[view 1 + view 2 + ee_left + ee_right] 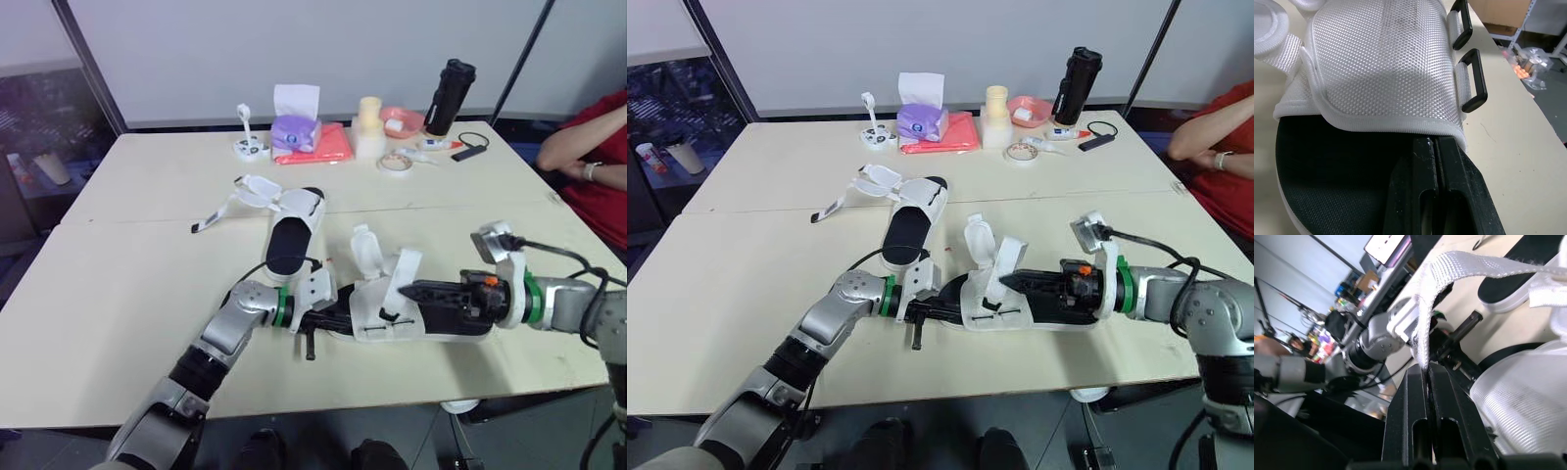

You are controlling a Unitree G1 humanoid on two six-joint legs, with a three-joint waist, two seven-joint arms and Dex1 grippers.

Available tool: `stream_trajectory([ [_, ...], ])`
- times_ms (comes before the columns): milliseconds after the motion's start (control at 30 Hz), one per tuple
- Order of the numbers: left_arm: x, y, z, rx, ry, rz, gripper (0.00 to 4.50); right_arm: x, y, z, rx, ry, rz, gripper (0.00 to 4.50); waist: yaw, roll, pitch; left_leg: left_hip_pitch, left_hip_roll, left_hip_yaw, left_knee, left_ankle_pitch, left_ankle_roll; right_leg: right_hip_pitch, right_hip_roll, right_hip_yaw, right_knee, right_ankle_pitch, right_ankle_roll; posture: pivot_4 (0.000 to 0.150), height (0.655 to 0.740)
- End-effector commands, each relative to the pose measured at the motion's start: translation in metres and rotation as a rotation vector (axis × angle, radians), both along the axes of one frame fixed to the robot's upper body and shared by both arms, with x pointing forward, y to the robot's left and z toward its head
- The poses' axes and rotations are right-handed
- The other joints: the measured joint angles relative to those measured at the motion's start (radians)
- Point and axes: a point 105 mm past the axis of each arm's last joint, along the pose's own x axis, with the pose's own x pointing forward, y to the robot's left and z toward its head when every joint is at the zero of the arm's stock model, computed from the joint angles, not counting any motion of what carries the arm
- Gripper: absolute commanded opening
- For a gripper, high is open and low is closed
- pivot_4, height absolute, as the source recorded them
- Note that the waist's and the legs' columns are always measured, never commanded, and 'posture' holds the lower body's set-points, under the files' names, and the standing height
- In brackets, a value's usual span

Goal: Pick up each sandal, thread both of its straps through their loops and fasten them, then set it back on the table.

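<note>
Holding near sandal (411,308) at near centre of table (127,284). Clamping left gripper (333,320) on mesh upper, right gripper (409,291) on one strap (1422,328). Found nothing through black loops (1474,81). Noted far sandal (292,235) mid-table, straps loose. Judged early stage: both sandals left to fasten. Noted tissue box (295,132) and black bottle (450,96) along far edge, person (588,166) far right.

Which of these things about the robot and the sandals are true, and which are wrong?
1. The right gripper pinches a white strap of the near sandal. True.
2. The other sandal lies on the floor. False: it lies on the table, behind the near sandal.
3. The bottle at the table's far edge is black. True.
4. The left gripper is wide open. False: it is shut on the near sandal's mesh upper.
</note>
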Motion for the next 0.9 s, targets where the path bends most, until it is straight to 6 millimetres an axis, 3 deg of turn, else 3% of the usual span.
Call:
stream_trajectory([
  [33, 0.002, 0.003, -0.009, 0.033, 0.009, 0.016, 0.0, 0.008, -0.008, -0.001, -0.05, 0.01, 0.01, 0.03, 0.0, 0.0, 0.0, 0.0, 0.0, 0.0, 0.0, 0.0, 0.0, 0.0, 0.0, 0.0, 0.0, 0.0, 0.0, 0.15, 0.74],
  [333, 0.001, 0.003, -0.01, 0.024, 0.006, 0.038, 0.0, 0.026, -0.02, -0.021, -0.143, 0.057, 0.014, 0.03, 0.0, 0.0, 0.0, 0.0, 0.0, 0.0, 0.0, 0.0, 0.0, 0.0, 0.0, 0.0, 0.0, 0.0, 0.0, 0.15, 0.74],
  [700, 0.001, 0.004, -0.01, 0.018, 0.004, 0.051, 0.0, 0.035, -0.029, -0.055, -0.412, -0.071, 0.062, 0.03, -0.004, 0.0, 0.0, 0.0, 0.0, 0.0, -0.001, 0.0, 0.0, -0.001, 0.0, 0.0, 0.0, 0.0, 0.0, 0.15, 0.74],
  [900, 0.002, 0.003, -0.008, 0.011, 0.001, 0.056, 0.0, 0.035, -0.013, -0.027, -0.172, -0.061, 0.024, 0.03, -0.004, 0.0, 0.0, 0.0, 0.0, 0.0, 0.0, 0.0, 0.0, -0.001, 0.0, 0.0, 0.0, 0.0, 0.0, 0.15, 0.74],
])
